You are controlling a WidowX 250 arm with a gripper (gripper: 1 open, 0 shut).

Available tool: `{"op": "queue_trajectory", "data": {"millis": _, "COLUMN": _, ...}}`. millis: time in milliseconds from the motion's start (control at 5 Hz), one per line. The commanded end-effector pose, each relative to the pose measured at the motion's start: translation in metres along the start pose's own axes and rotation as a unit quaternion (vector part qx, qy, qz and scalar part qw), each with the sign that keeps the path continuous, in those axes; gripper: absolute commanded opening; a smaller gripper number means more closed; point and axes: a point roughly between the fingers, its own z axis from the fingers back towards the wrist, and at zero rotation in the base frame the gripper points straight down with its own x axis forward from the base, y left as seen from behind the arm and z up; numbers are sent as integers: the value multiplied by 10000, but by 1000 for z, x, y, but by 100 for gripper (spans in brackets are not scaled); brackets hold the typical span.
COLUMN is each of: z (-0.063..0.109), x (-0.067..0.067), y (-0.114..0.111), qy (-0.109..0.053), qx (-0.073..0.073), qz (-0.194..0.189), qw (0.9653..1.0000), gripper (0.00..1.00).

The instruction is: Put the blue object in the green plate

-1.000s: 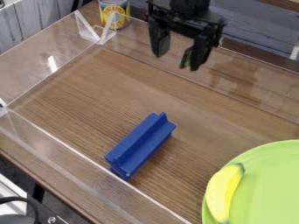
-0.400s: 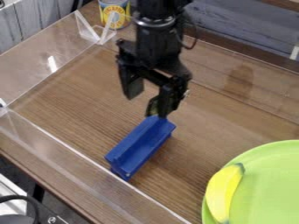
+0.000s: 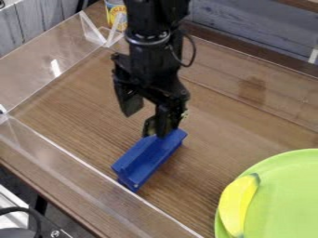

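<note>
The blue object (image 3: 147, 160) is an elongated bright blue block with a lengthwise ridge, lying diagonally on the wooden table near the front. My black gripper (image 3: 145, 113) hangs open just above its far end, fingers pointing down and holding nothing. The green plate (image 3: 291, 182) is at the bottom right corner, partly cut off by the frame edge, well to the right of the block.
A yellow banana-like item (image 3: 239, 201) lies on the plate's left rim. A yellow can (image 3: 119, 13) stands at the back left. Clear plastic walls (image 3: 50, 65) border the table on the left and front.
My gripper has moved from the back of the table forward, left and down, and now hangs just over the blue block's far end. The block and plate have not moved.
</note>
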Motion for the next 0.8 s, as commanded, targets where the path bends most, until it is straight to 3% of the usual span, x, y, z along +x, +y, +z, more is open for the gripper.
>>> {"op": "queue_trajectory", "data": {"millis": 0, "z": 4, "x": 0, "y": 2, "qy": -195, "qx": 0, "qz": 34, "qw": 9998, "gripper": 100}}
{"op": "queue_trajectory", "data": {"millis": 600, "z": -12, "x": -5, "y": 4, "qy": -169, "qx": -58, "qz": 3, "qw": 9998, "gripper": 100}}
